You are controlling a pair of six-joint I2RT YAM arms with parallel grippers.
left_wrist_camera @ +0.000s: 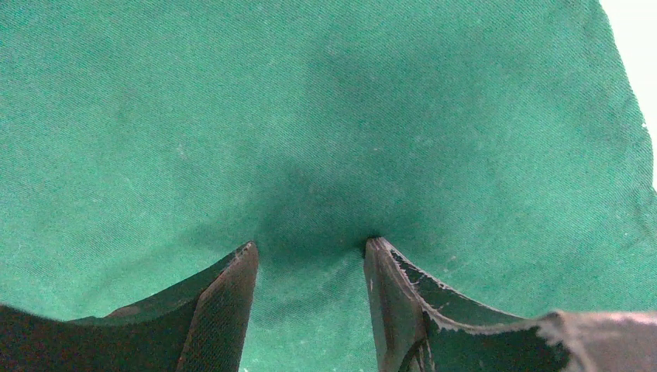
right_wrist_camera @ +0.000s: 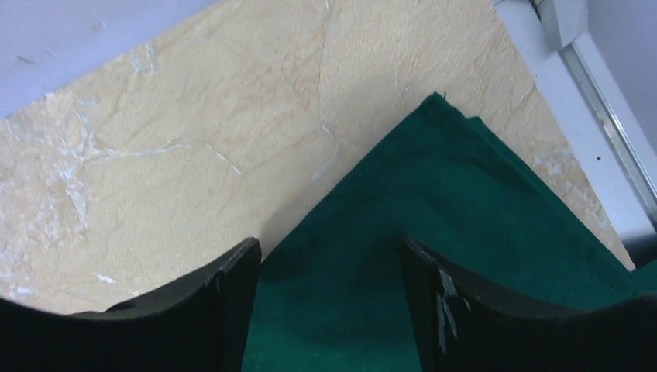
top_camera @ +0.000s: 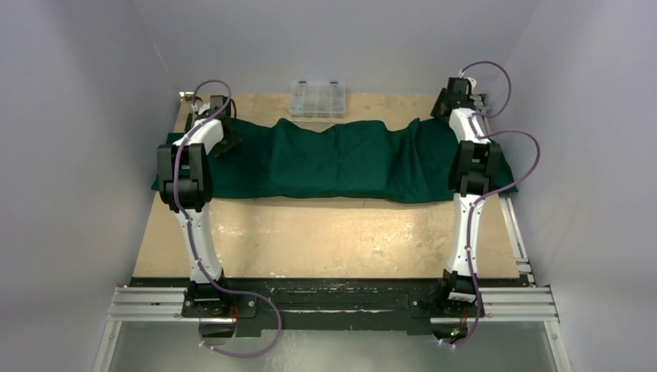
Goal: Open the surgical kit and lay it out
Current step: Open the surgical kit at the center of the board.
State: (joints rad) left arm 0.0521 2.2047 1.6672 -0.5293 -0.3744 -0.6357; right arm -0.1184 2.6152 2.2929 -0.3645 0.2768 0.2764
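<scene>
The surgical kit's dark green cloth wrap (top_camera: 341, 159) lies in a long band across the far half of the table, humped in the middle. Whatever is inside it is hidden. My left gripper (top_camera: 227, 142) is at the cloth's left end. In the left wrist view the left gripper (left_wrist_camera: 310, 246) is open, its fingertips (left_wrist_camera: 242, 256) pressing down on flat cloth (left_wrist_camera: 325, 116). My right gripper (top_camera: 452, 105) is at the cloth's far right corner. In the right wrist view the right gripper (right_wrist_camera: 329, 244) is open above the cloth's edge (right_wrist_camera: 434, 186), with nothing pinched.
A clear plastic compartment box (top_camera: 316, 98) stands at the back edge, just behind the cloth. Bare tan tabletop (top_camera: 333, 236) stretches between the cloth and the arm bases. A metal rail (right_wrist_camera: 589, 85) runs along the table's right side.
</scene>
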